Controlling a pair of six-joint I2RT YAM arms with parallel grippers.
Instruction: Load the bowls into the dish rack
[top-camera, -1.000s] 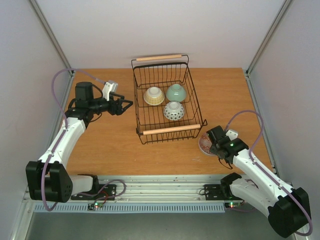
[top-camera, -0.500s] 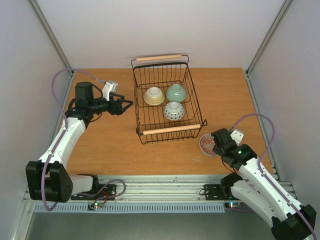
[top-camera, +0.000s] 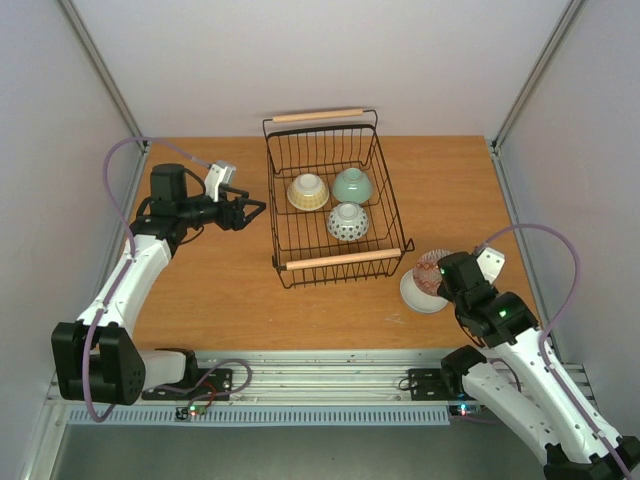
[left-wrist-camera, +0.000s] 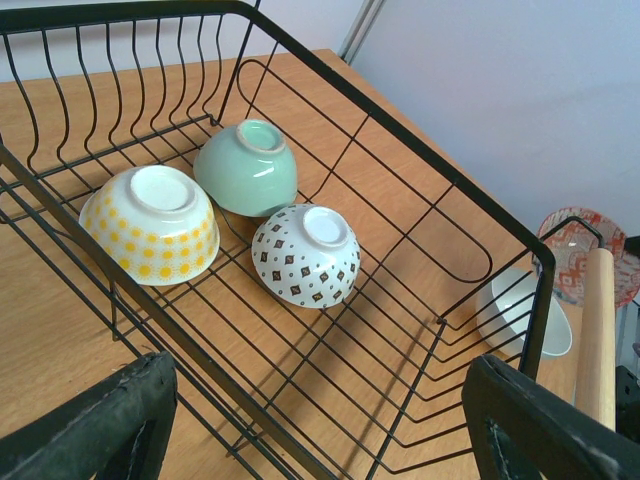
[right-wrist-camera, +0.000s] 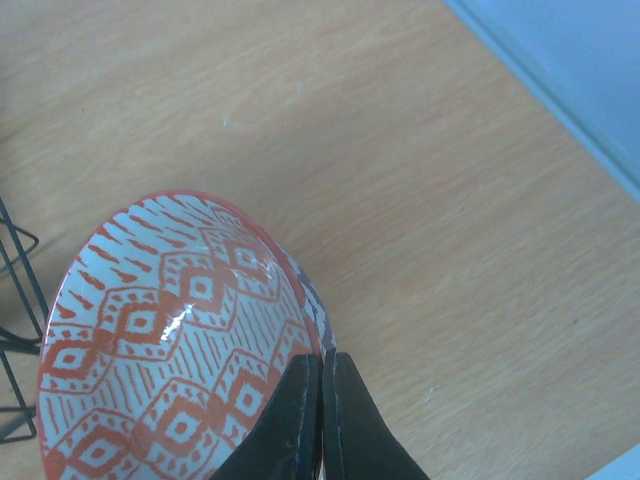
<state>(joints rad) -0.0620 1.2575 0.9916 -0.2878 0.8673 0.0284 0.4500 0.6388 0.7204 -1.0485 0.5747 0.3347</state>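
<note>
The black wire dish rack (top-camera: 283, 215) holds three upturned bowls: cream-yellow (top-camera: 308, 191), pale green (top-camera: 352, 185) and white with dark dots (top-camera: 347, 221). My right gripper (top-camera: 440, 279) is shut on the rim of a patterned bowl (top-camera: 431, 268), orange-red inside, held tilted just above a plain white bowl (top-camera: 420, 295) on the table by the rack's near right corner. In the right wrist view the fingers (right-wrist-camera: 298, 405) pinch that bowl's rim (right-wrist-camera: 170, 340). My left gripper (top-camera: 258, 210) is open and empty beside the rack's left wall.
The left wrist view looks into the rack (left-wrist-camera: 120, 10) at the cream-yellow (left-wrist-camera: 150, 222), green (left-wrist-camera: 247, 167) and dotted (left-wrist-camera: 305, 254) bowls. Past its wooden handle (left-wrist-camera: 598, 335) lie the white bowl (left-wrist-camera: 520, 310) and the patterned bowl (left-wrist-camera: 585, 245). Grey walls close in both sides.
My right gripper has lifted the patterned bowl off the white bowl and tilted it, uncovering the white bowl. The right arm has swung rightward. The left arm has not moved.
</note>
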